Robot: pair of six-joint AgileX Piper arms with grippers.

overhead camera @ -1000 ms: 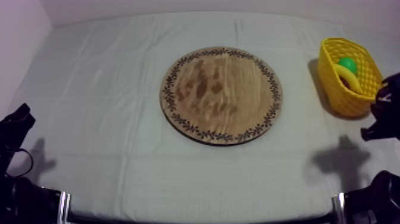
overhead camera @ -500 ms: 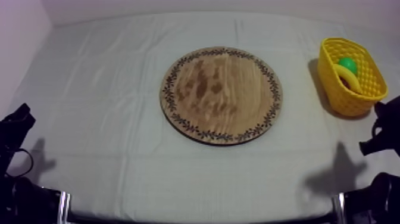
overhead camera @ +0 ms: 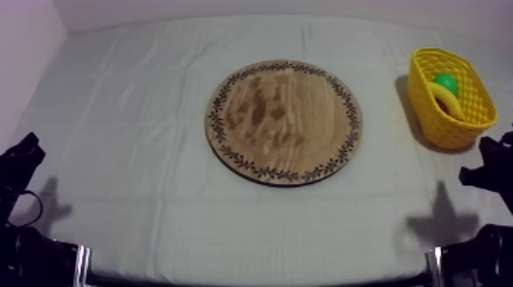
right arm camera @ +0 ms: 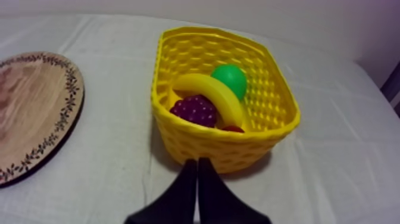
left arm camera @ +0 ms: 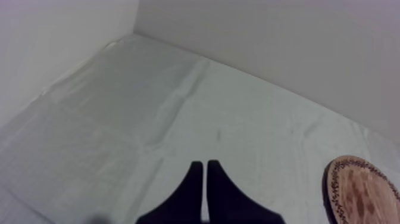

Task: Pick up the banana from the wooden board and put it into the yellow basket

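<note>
The banana (right arm camera: 209,94) lies inside the yellow basket (right arm camera: 178,140), across a bunch of dark grapes (right arm camera: 195,111), a round green fruit (right arm camera: 230,78) and a small red fruit (right arm camera: 233,128). From above, the banana (overhead camera: 446,100) shows in the basket (overhead camera: 450,131) at the table's right. The round wooden board (overhead camera: 283,120) with its patterned rim is bare. My right gripper (right arm camera: 197,164) is shut on nothing, just in front of the basket; it sits low at the right edge (overhead camera: 488,174). My left gripper (left arm camera: 205,170) is shut over bare cloth and rests at the left edge (overhead camera: 21,153).
The board's rim (right arm camera: 56,122) lies beside the basket, with a strip of grey-white cloth (right arm camera: 119,149) between them. A pale wall (left arm camera: 268,36) backs the table. Open cloth (overhead camera: 130,114) spreads left of the board.
My right gripper has barely moved and is still close to the basket. The left arm, the board and the basket's contents have not moved.
</note>
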